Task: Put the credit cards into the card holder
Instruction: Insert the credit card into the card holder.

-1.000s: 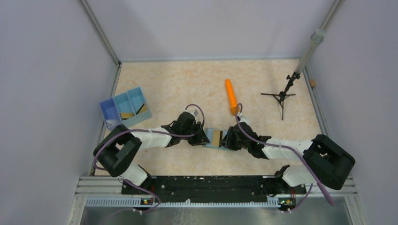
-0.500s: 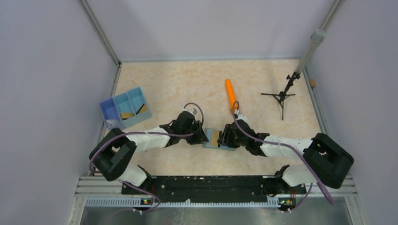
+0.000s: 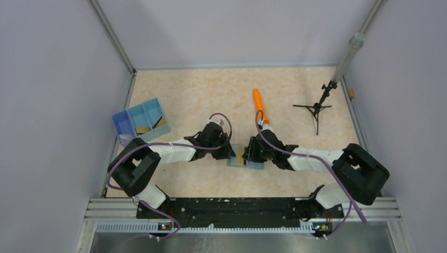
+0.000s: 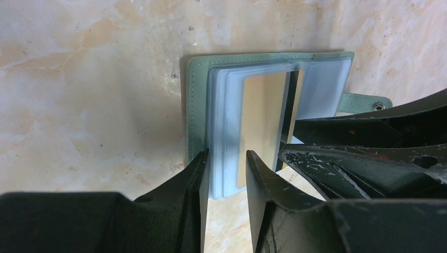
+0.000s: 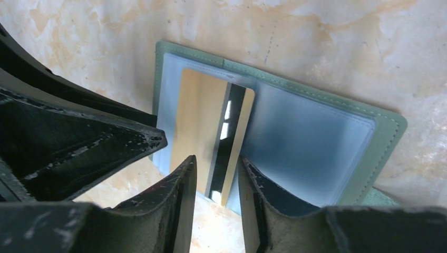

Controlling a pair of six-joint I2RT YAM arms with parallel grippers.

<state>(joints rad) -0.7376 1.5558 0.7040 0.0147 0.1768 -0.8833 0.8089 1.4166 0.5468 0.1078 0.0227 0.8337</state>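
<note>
Bright, even overhead light; soft shadows, sharp overhead view, blurred near edges in wrist views.

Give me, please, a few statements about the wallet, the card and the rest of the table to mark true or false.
1. The card holder lies open on the table. True.
2. A gold card with a dark stripe lies on its pale blue inside. True.
3. The orange cylinder stands inside the blue tray. False: it lies on the table, apart from the tray.
4. The left gripper and right gripper are far from the wallet. False: both meet at it.
5. The blue tray holds no cards. False: gold-tan cards lie in it.
</note>
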